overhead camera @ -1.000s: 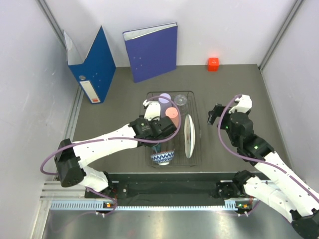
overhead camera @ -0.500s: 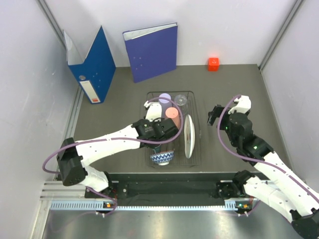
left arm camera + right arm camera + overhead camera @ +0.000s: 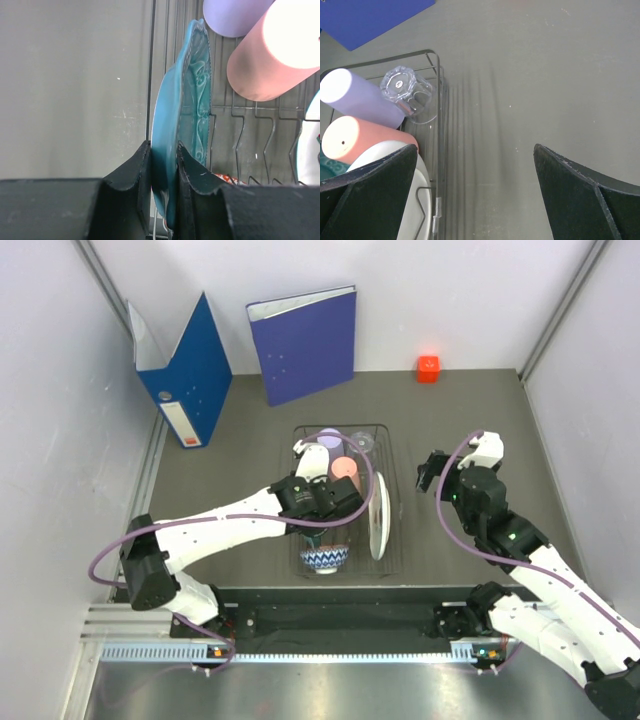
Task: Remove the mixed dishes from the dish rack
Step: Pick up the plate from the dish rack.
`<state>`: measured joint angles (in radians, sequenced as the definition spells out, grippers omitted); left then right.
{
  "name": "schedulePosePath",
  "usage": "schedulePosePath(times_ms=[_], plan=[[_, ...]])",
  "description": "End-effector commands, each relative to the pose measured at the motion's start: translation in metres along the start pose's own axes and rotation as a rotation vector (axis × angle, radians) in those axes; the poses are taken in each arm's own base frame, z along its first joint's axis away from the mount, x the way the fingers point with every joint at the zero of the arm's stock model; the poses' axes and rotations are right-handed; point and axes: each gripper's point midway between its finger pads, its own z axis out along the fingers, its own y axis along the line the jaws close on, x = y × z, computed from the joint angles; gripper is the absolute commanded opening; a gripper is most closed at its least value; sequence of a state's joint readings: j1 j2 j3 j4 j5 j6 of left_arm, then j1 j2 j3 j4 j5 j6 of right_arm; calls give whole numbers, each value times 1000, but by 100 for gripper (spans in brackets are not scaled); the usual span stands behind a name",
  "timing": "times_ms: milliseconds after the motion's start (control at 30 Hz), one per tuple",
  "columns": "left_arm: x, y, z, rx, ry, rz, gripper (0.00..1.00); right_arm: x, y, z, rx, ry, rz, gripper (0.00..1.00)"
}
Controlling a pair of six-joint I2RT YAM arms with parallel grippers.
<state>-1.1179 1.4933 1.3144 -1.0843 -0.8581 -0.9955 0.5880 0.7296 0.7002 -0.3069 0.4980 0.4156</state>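
Note:
The black wire dish rack (image 3: 340, 425) sits mid-table. My left gripper (image 3: 318, 495) is over its left side, shut on the rim of the upright teal scalloped plate (image 3: 182, 115); both pads (image 3: 137, 167) press the plate. The pink cup (image 3: 344, 472), lavender cup (image 3: 329, 439) and clear glass tumbler (image 3: 363, 443) lie at the rack's far end. The white plate (image 3: 376, 512) stands on edge at the right. The patterned bowl (image 3: 325, 559) is at the near end. My right gripper (image 3: 432, 472) is open and empty, above the table right of the rack.
Two blue binders (image 3: 185, 370) (image 3: 305, 340) stand at the back left. A small red cube (image 3: 428, 368) sits at the back right. Grey walls close in both sides. The right wrist view shows bare table (image 3: 530, 100) beside the rack's right rim (image 3: 439, 80).
My left gripper has shifted slightly to the right over the rack, and has closed on the teal plate. The right arm has not moved.

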Motion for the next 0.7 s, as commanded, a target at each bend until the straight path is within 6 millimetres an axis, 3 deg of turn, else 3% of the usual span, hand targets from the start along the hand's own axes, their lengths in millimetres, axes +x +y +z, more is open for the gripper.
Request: schedulePosePath(times_ms=[0, 467, 667], plan=[[-46, -6, -30, 65, -102, -87, 0, -7, 6, -1, -22, -22, 22, 100], [-75, -4, -50, 99, -142, -122, 0, -9, 7, -2, -29, -22, 25, 99], [-101, 1, -65, 127, -194, -152, 0, -13, 10, -4, -39, -26, 34, 100]])
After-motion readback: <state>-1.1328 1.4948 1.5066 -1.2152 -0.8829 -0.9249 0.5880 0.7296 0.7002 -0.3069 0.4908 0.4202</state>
